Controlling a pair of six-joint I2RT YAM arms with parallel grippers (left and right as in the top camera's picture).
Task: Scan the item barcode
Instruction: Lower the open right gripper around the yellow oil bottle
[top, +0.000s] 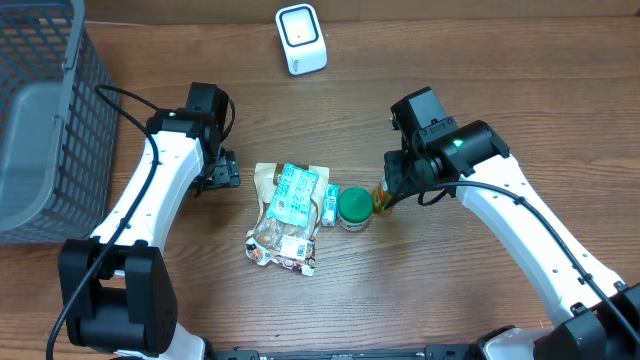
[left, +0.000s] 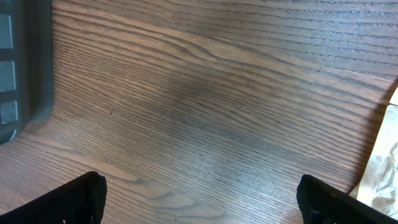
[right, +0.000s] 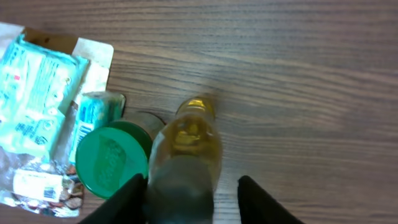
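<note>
Overhead: scanner (top: 301, 38) sits far centre with nothing presented to it. Bottle (top: 380, 198) stands mid-table, just right of green-lidded jar (top: 353, 206), with snack packs (top: 288, 215) further left. Right gripper (top: 389, 189) is at the bottle, left gripper (top: 222, 170) left of the packs.
Left wrist: fingers (left: 74, 199) wide apart over bare table (left: 199, 93), empty.
Right wrist: fingers (right: 132, 199) apart, straddling the bottle, gap on one side, not clamped.
Looks early: grasp, lift and scan all left.
</note>
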